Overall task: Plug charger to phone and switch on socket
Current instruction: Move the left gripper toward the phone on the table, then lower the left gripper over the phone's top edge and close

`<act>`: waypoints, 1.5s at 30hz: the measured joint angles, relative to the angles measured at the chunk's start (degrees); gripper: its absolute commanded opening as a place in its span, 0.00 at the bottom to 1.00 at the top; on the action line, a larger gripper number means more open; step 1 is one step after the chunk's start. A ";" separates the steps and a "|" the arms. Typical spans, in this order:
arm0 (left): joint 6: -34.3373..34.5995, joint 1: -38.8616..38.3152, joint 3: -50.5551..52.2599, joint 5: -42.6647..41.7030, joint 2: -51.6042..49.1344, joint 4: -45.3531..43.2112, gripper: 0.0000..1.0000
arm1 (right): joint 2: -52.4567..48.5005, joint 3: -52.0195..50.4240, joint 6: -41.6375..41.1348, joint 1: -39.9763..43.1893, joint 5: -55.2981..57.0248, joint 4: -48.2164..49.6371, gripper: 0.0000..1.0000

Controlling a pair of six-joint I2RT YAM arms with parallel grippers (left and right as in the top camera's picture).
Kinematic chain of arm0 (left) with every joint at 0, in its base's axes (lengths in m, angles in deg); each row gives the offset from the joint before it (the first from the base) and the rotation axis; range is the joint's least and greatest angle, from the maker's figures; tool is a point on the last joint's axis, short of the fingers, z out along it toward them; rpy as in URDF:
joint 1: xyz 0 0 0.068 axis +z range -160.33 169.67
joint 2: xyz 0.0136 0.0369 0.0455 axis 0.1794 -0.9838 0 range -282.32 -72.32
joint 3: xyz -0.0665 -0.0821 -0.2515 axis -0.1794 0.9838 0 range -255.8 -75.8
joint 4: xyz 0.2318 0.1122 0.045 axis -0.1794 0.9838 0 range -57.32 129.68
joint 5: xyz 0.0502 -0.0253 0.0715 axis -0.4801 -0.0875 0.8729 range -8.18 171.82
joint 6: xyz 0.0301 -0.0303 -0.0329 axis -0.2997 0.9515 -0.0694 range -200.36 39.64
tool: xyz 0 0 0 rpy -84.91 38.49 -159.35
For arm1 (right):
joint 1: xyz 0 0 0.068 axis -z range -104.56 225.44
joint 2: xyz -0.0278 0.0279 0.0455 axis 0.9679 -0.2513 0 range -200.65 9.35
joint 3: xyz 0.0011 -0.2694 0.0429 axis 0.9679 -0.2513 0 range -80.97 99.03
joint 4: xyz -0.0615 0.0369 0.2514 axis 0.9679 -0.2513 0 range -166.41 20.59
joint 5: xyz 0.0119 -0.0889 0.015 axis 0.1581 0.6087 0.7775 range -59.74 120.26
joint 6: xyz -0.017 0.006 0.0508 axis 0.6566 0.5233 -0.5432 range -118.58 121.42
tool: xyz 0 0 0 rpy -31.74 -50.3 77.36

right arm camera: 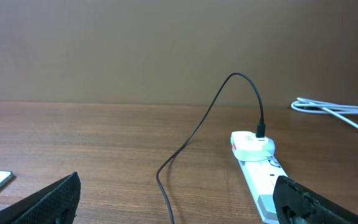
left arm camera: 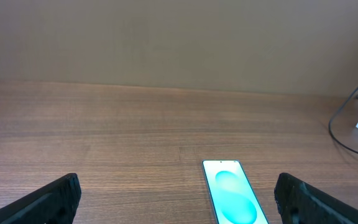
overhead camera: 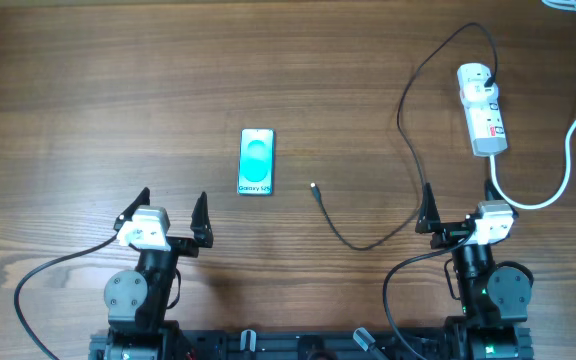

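Observation:
The phone (overhead camera: pixel 256 162) lies flat at mid-table, teal screen up; in the left wrist view the phone (left arm camera: pixel 235 193) sits just ahead, nearer the right finger. The charger (overhead camera: pixel 408 110) is a thin black cable curling from a white plug on the socket (overhead camera: pixel 481 110) down to its small tip (overhead camera: pixel 314 186), right of the phone. My left gripper (overhead camera: pixel 172 205) stands open near the front edge, below and left of the phone, holding nothing. My right gripper (overhead camera: pixel 466 205) is open too, below the socket (right arm camera: pixel 260 168), with the charger (right arm camera: pixel 191 137) running between its fingers' line of sight.
A thick white cord (overhead camera: pixel 568 150) loops from the socket's near end along the right edge to the back corner; the cord (right arm camera: pixel 334 109) also shows at far right. Bare wooden tabletop (overhead camera: pixel 88 100) spreads left of the phone. A plain wall backs the table.

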 measured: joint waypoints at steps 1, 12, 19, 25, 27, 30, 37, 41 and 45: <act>0.00 0.00 0.00 0.00 0.00 0.02 1.00 | 0.00 0.00 0.00 0.00 0.00 0.00 1.00; 0.00 0.00 0.00 0.02 0.00 0.00 1.00 | 0.00 0.00 0.00 0.00 0.00 0.00 1.00; 0.00 0.00 0.00 -0.44 0.00 -0.04 1.00 | 0.00 0.00 0.00 0.00 0.00 0.00 1.00; 0.00 0.00 -0.33 -4.52 -0.52 1.09 1.00 | 0.00 0.00 0.00 0.00 0.00 0.02 1.00; 0.00 0.00 -2.03 -5.62 -2.45 3.96 1.00 | 0.00 0.00 0.00 0.00 0.00 0.00 1.00; 0.00 0.00 -7.43 -6.80 -7.82 7.15 1.00 | 0.02 0.00 0.00 0.00 -0.02 0.00 1.00; -0.04 0.00 -26.27 -9.94 -24.11 14.03 1.00 | 0.04 0.00 0.00 0.00 -0.02 0.00 1.00; -2.86 -0.39 -40.35 -11.54 -35.89 23.85 1.00 | 0.07 0.00 0.00 0.00 -0.02 0.00 1.00; -6.97 -2.60 -57.33 -12.39 -48.15 34.18 1.00 | 0.15 0.00 0.00 0.00 -0.02 0.02 1.00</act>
